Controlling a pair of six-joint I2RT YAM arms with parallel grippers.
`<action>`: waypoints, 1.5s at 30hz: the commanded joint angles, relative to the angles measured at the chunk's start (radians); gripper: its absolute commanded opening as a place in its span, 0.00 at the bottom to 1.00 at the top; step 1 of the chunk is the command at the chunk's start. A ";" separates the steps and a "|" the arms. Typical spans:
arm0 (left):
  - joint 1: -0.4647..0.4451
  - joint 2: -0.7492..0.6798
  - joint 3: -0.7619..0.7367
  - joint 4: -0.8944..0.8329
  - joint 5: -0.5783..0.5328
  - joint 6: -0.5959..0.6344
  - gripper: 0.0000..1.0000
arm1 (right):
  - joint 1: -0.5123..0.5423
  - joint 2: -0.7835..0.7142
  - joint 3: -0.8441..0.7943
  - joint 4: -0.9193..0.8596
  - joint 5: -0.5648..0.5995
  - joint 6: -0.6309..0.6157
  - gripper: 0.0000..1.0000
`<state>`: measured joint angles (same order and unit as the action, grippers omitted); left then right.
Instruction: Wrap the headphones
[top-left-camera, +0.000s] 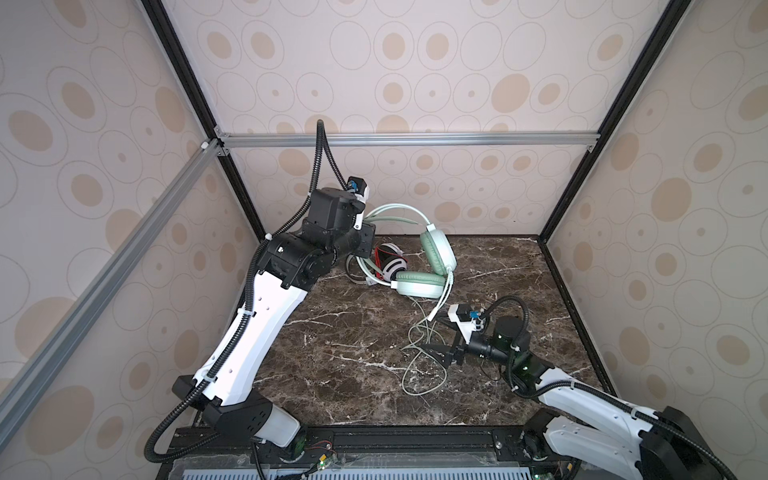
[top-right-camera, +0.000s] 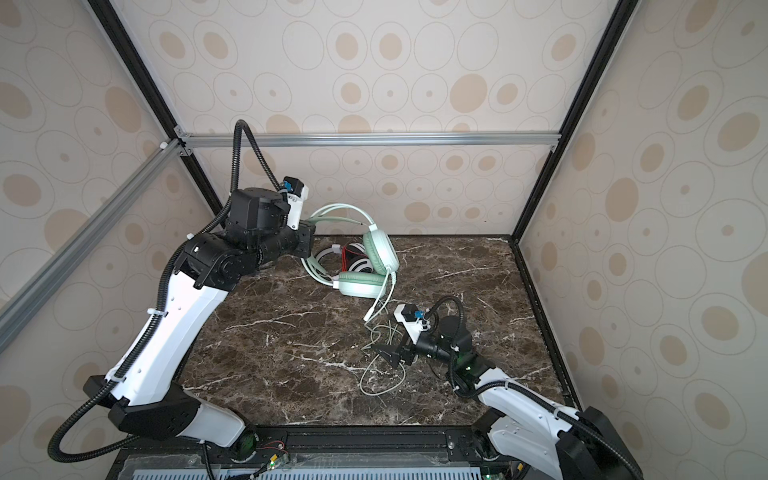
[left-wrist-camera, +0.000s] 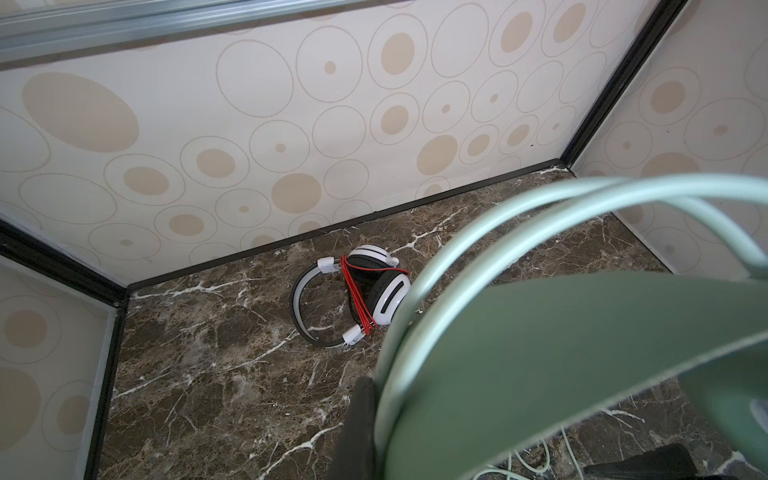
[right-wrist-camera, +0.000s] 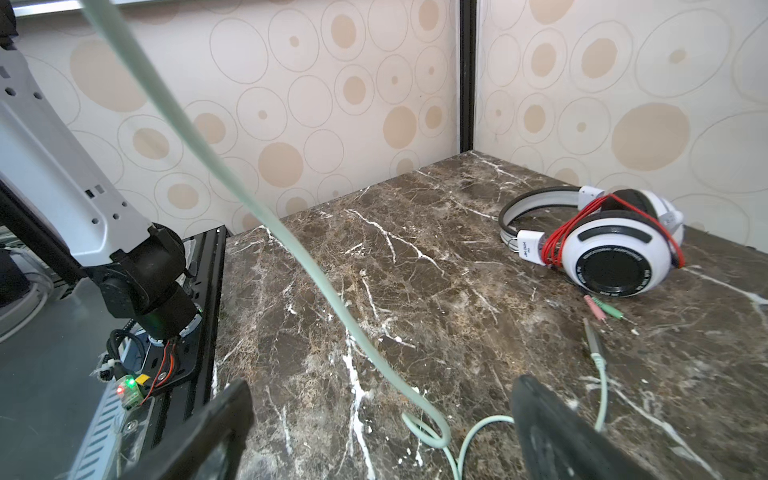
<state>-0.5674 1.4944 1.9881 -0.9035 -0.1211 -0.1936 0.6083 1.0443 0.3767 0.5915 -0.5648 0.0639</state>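
Observation:
The mint-green headphones (top-left-camera: 436, 253) hang tilted over the back of the marble table, and my left gripper (top-left-camera: 365, 241) is shut on their headband (left-wrist-camera: 540, 353). One black finger (left-wrist-camera: 361, 415) shows beside the band; the other shows at the bottom right of my left wrist view. Their green cord (top-left-camera: 419, 365) trails down from an ear cup into loose loops on the table. My right gripper (top-left-camera: 436, 353) hovers open just above those loops, with a cord loop (right-wrist-camera: 428, 432) lying between its fingers (right-wrist-camera: 224, 424). The white headphones (top-left-camera: 388, 259) lie behind the green ones, red cord (right-wrist-camera: 561, 237) wound round them.
Pink and green plugs (right-wrist-camera: 602, 309) and a grey jack (right-wrist-camera: 592, 336) lie on the table (top-left-camera: 332, 332) near the white headset. Patterned walls close in the back and sides. A black rail (top-left-camera: 415, 440) runs along the front edge.

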 joint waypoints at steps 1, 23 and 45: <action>0.004 -0.014 0.013 0.072 0.021 -0.032 0.00 | 0.020 0.072 0.021 0.097 -0.021 0.011 0.99; 0.025 -0.046 -0.101 0.162 0.044 -0.042 0.00 | 0.082 0.351 0.046 0.325 0.088 0.101 0.22; 0.089 -0.052 -0.366 0.361 -0.026 0.026 0.00 | 0.451 -0.236 0.327 -0.868 0.704 -0.279 0.00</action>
<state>-0.4824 1.4765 1.6409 -0.6395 -0.1326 -0.1780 1.0222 0.8047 0.6243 -0.1112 0.0494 -0.1253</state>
